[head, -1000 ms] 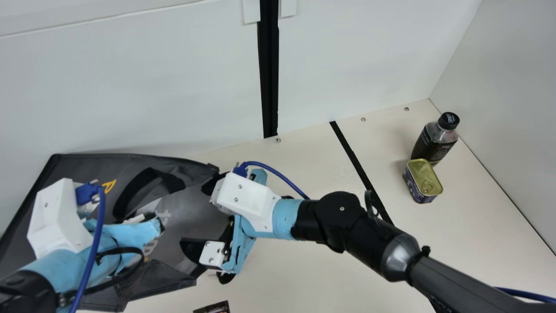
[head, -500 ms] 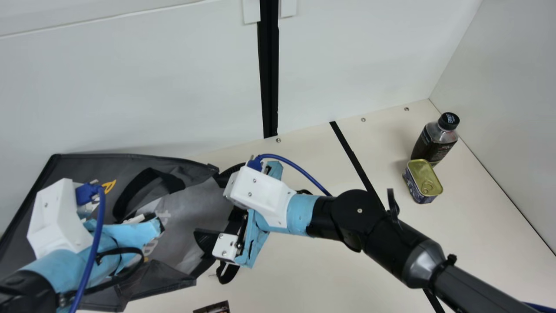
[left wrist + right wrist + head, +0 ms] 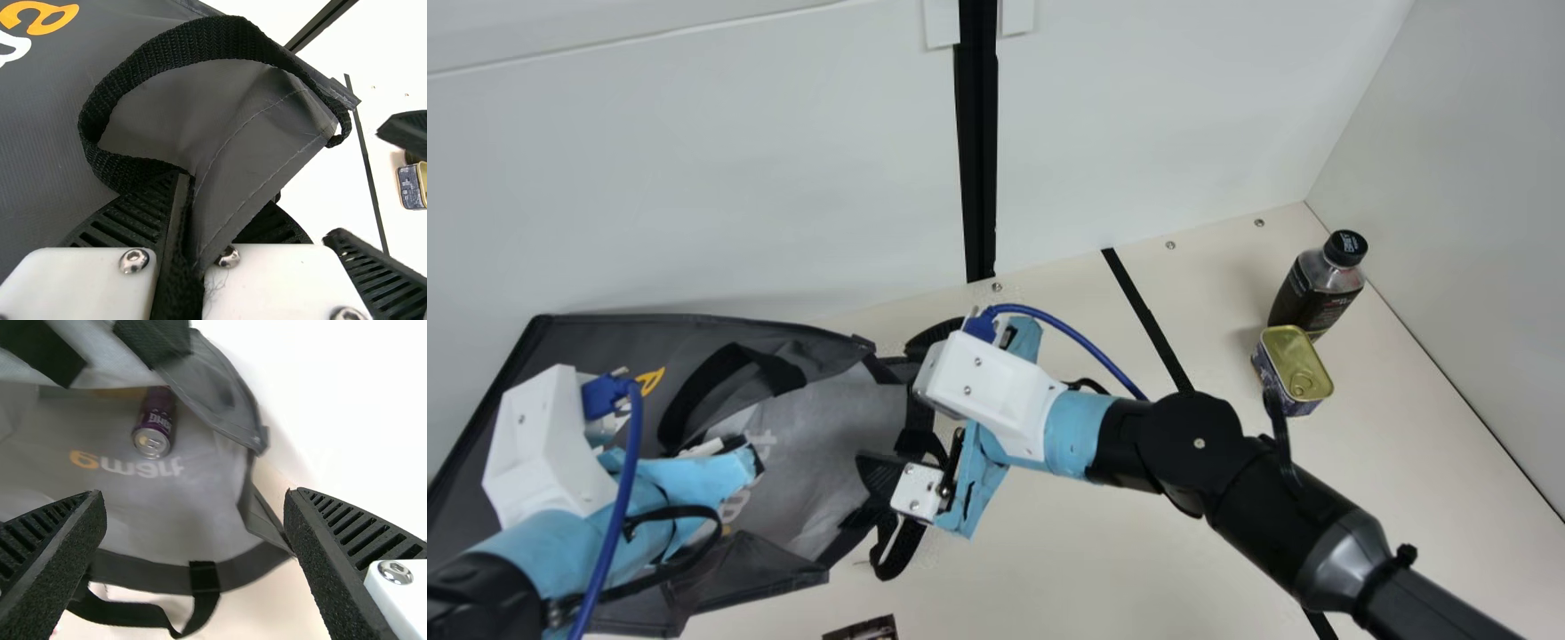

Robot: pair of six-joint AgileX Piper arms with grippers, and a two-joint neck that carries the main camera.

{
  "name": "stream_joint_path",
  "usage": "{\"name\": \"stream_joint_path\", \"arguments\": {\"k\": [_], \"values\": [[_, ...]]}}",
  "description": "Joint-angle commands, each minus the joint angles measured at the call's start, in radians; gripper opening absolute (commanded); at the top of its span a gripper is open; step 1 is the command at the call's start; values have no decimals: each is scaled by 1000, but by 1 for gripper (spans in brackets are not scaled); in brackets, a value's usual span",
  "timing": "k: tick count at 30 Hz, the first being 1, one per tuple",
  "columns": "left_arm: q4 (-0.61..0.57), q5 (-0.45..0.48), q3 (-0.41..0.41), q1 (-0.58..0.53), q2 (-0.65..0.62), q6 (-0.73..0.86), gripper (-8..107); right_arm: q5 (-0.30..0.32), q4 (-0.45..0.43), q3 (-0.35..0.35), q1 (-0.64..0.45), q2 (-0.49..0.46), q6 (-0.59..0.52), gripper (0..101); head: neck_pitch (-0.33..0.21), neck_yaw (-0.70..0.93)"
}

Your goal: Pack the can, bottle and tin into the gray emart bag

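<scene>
Fingers wide, my right gripper (image 3: pixel 874 412) has backed toward the cream table's (image 3: pixel 1085 560) right edge, my left gripper (image 3: pixel 711 478) pinching the gray fabric emart bag (image 3: pixel 827 427), its purple can (image 3: pixel 152 433) partly hidden inside.

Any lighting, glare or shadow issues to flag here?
Main view: soft shadow on the table, left of the bottle. Left wrist view: table washed out to near white. Right wrist view: same near-white glare beyond the bag.
</scene>
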Motion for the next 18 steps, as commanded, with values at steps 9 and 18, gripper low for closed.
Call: {"name": "stream_joint_path", "arguments": {"k": [9,18], "values": [[0,0,0,0,0,0,10,-2,-114,12,-64,-52,73,91,-23,-1],[0,0,0,0,0,0,10,17,-190,20,-132,-98,119,91,-23,-1]]}}
